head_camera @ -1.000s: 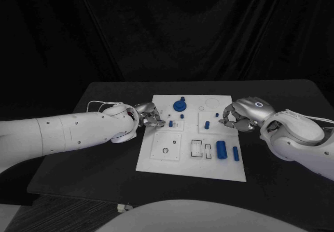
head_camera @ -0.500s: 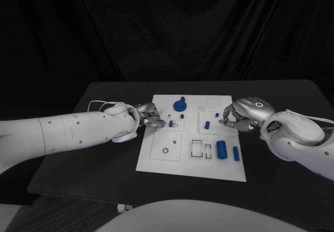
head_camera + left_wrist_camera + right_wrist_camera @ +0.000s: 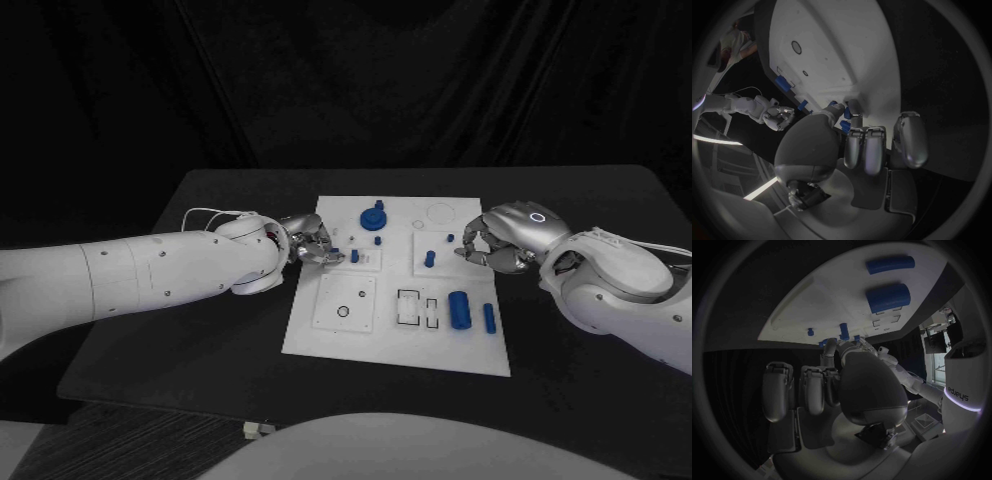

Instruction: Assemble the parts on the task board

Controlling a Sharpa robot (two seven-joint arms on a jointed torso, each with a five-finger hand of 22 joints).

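Observation:
The white task board [image 3: 329,330] lies in the middle of the table. My left hand [image 3: 307,245] is at the board's left edge, and its thumb and a finger pinch a small blue peg [image 3: 355,256] [image 3: 846,114] standing on the board. From the right, my right hand [image 3: 495,238] reaches over the board with its fingers curled in. A small blue part [image 3: 450,238] [image 3: 822,344] sits at its thumb tip, next to an upright blue peg [image 3: 428,258] [image 3: 844,331]. A blue knob [image 3: 375,214] stands at the far middle.
A thick blue cylinder [image 3: 459,309] [image 3: 888,297] and a thinner blue bar [image 3: 489,318] [image 3: 889,264] lie on the board's near right. A black ring [image 3: 342,311] and two rectangular slots [image 3: 408,307] mark the near part. Bare black table [image 3: 202,330] surrounds the board.

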